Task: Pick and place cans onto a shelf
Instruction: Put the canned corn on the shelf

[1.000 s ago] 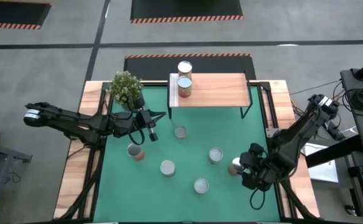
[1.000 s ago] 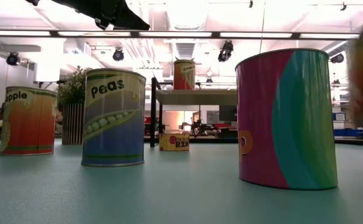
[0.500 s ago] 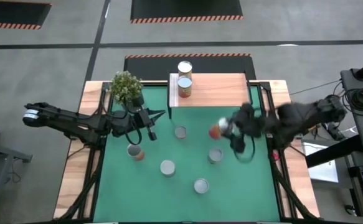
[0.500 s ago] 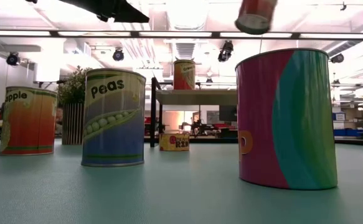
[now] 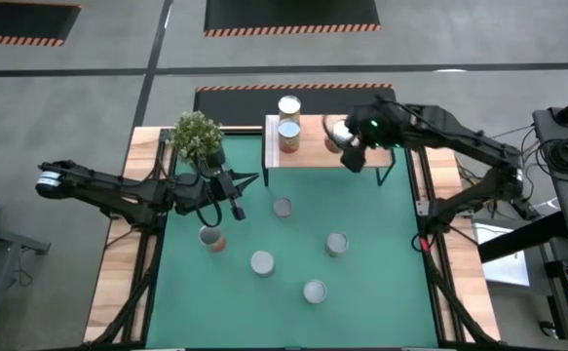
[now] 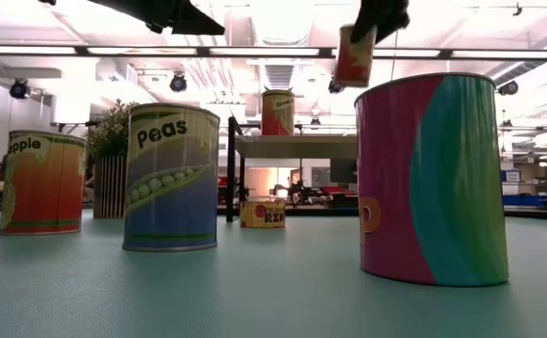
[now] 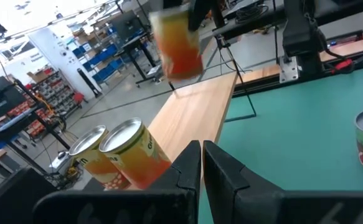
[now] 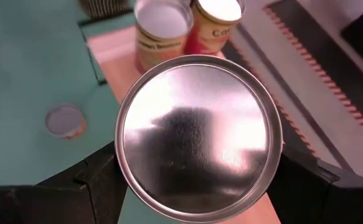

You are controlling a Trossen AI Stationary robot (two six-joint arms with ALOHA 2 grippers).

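Observation:
My right gripper (image 5: 347, 138) is shut on an orange-red can (image 5: 338, 131) with a silvery top, above the wooden shelf (image 5: 361, 146) at the table's far edge. The can also shows in the low view (image 6: 355, 56) and in the left wrist view (image 7: 176, 42). Two cans (image 5: 289, 107) (image 5: 289, 135) stand on the shelf's left end. Several cans stand on the green mat, among them one (image 5: 282, 207) and one (image 5: 336, 243). My left gripper (image 5: 240, 198) waits shut and empty over the mat's left part, near the potted plant (image 5: 197, 136). My right gripper pinches the can by its side wall just below the top rim (image 8: 126, 163), one finger (image 8: 97, 183) on each side. The fingers come from above, pointing down. The can hangs below them, lifted clear of the shelf and slightly tilted (image 6: 353, 70).
The potted plant stands at the mat's far left corner. The shelf's black legs (image 5: 391, 171) stand on the mat's far edge. The shelf's middle and right part (image 5: 366, 132) is bare wood. More cans stand at the near middle (image 5: 262, 262) (image 5: 314, 291) and left (image 5: 210, 237).
My right gripper has carried the can from the mat's right side up and toward the far edge, over the shelf. The can has been lifted clear and turned nearly upright.

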